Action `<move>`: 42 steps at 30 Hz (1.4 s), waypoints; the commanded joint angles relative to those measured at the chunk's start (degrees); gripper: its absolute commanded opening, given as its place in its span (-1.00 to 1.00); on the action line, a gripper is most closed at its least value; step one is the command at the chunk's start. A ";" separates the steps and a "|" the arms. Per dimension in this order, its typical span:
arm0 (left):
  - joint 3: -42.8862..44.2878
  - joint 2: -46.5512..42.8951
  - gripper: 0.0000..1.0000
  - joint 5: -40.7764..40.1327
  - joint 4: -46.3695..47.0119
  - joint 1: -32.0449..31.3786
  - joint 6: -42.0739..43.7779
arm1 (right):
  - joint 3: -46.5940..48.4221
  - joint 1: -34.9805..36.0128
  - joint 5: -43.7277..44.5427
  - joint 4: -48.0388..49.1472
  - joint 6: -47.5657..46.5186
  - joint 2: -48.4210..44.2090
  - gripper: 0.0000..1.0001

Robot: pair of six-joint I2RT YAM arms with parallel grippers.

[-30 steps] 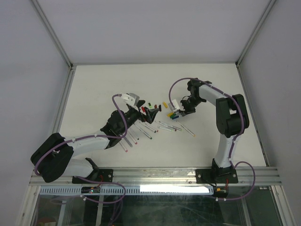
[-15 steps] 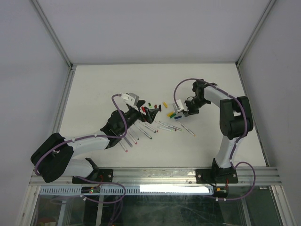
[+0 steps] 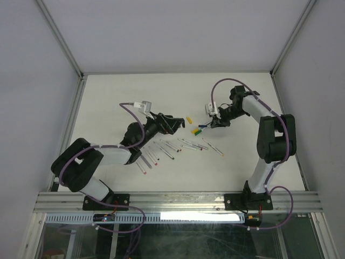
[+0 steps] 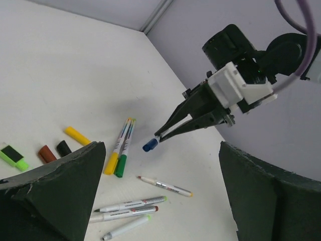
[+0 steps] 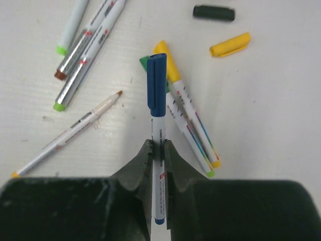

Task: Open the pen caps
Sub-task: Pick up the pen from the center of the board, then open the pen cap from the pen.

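Note:
My right gripper [image 5: 158, 148] is shut on the white barrel of a pen, whose blue pen cap [image 5: 156, 88] is still on and points away from the fingers. It holds the pen a little above the table, over two capped pens [image 5: 186, 115] with yellow and green caps. In the left wrist view the same blue cap [image 4: 150, 145] hangs between my left gripper's fingers [image 4: 55, 191], which stand wide open with nothing in them. Seen from above, the left gripper [image 3: 178, 124] faces the right gripper [image 3: 207, 124] across a short gap. Loose caps lie close by: yellow [image 5: 229, 44] and black [image 5: 214, 12].
Several uncapped pens [image 4: 129, 207] lie in a loose row on the white table [image 3: 108, 97] in front of the left gripper, with more [image 3: 156, 154] nearer the bases. Brown [image 4: 47, 153] and green [image 4: 12, 154] caps lie at the left. Metal frame rails [image 3: 70, 118] border the table.
My left arm has swung round, and its open gripper has turned toward the right gripper. The right gripper has risen with the blue pen still held.

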 commanded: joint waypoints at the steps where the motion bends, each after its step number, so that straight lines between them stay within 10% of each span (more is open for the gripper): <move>1: 2.65 4.15 0.96 2.73 11.88 0.45 -11.23 | 4.95 -0.50 -12.36 -1.88 9.38 -4.38 -1.00; 14: 10.75 18.80 0.71 2.58 20.63 0.46 -21.86 | 2.55 4.17 -19.91 16.54 53.54 -9.36 -1.00; 26: 14.22 22.45 0.36 4.23 21.94 -0.06 -22.90 | 1.82 6.68 -21.80 20.59 63.31 -7.80 -1.00; 42: 15.61 23.49 -0.98 6.17 21.18 0.00 -22.56 | -0.34 7.23 -20.68 25.32 71.21 -8.45 -0.85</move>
